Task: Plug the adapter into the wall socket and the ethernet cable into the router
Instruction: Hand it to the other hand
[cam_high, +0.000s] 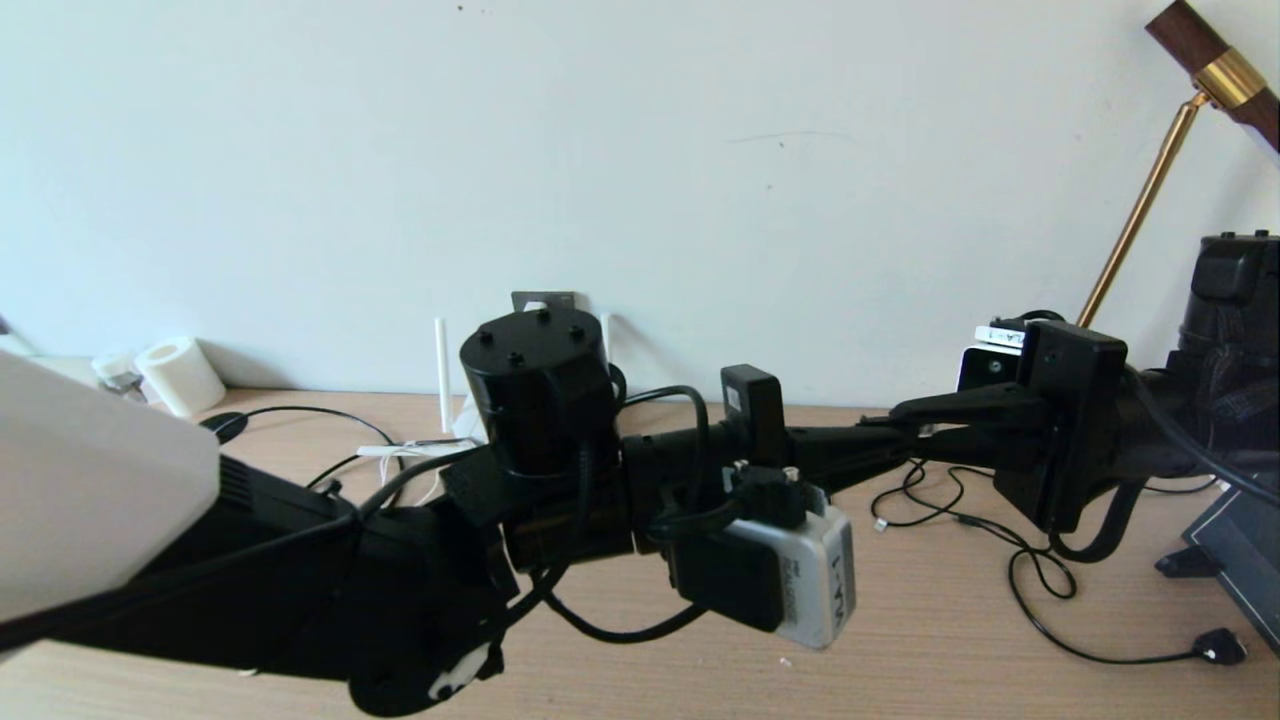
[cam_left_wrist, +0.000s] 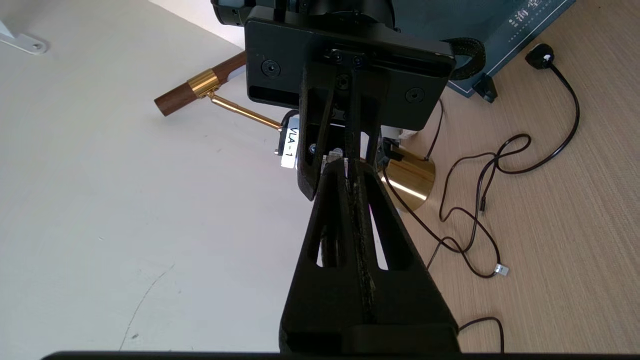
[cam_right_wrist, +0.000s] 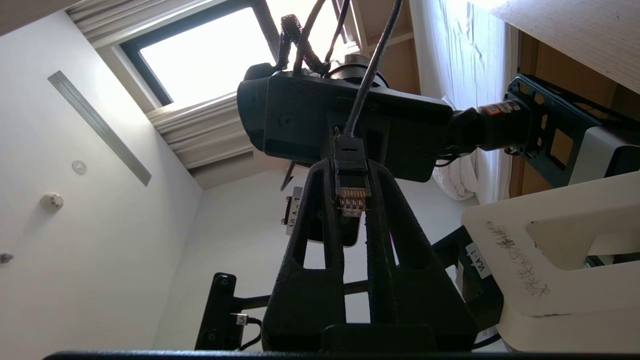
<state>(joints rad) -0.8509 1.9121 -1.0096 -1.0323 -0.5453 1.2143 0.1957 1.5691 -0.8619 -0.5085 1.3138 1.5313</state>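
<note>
While right gripper clamps ethernet cable, left gripper closed.

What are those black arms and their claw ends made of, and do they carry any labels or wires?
Both arms are matte black with round joint housings and loose black cables. The left pincer and right pincer have long tapering black fingers with cut-out slots on a flat black plate. A silver-grey camera box sits at the left wrist; white "VLA-1" labels appear.
</note>
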